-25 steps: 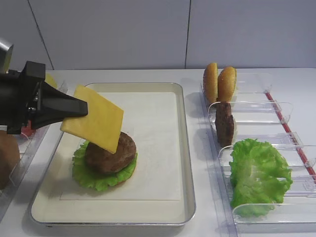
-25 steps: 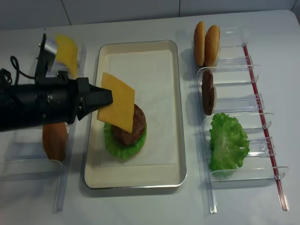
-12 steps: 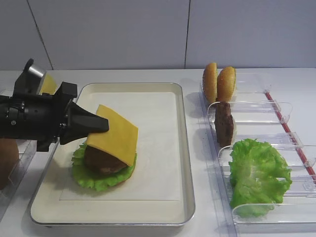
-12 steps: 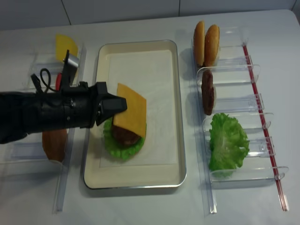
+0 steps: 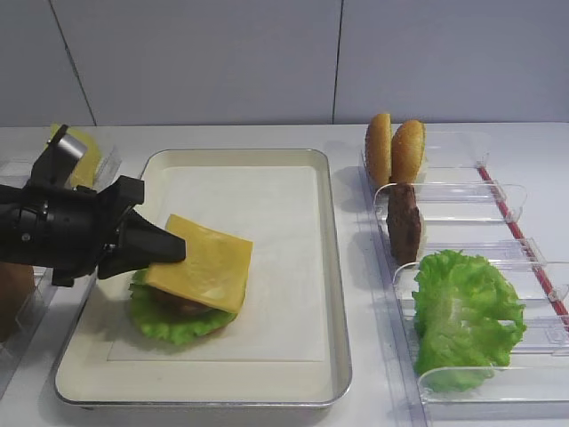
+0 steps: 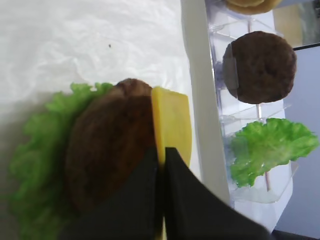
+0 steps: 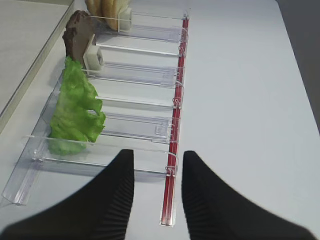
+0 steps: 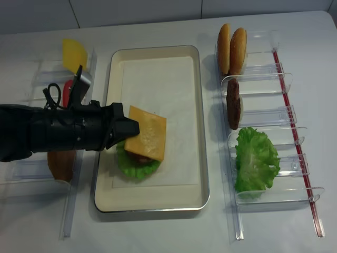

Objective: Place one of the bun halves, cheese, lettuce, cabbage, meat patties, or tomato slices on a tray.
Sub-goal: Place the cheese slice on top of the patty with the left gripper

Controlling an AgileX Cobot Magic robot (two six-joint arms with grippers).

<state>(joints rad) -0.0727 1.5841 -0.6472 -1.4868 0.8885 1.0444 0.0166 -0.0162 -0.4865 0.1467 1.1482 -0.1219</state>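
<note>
A yellow-orange cheese [image 5: 203,271] slice lies almost flat over a dark meat patty [image 6: 110,145], which rests on lettuce [image 5: 169,325] at the front left of the cream tray [image 5: 333,267]. My left gripper [image 5: 178,253] reaches in from the left and is shut on the cheese's left edge. In the left wrist view the cheese [image 6: 172,122] shows edge-on between the closed fingers. From overhead the cheese [image 8: 146,132] covers most of the patty. My right gripper [image 7: 158,155] hangs part open and empty, short of the near end of the right-hand bins.
Clear bins right of the tray hold two upright bun halves [image 5: 396,149], an upright patty [image 5: 404,222] and lettuce [image 5: 467,316]. Bins on the left hold more cheese [image 8: 73,52], something red [image 8: 66,89] and a brown bun [image 8: 60,163]. A red rail [image 7: 175,125] edges the right bins.
My left gripper has come down and moved right with the cheese. The slice went from hanging steeply tilted above the patty to lying nearly flat on it. The right side is unchanged.
</note>
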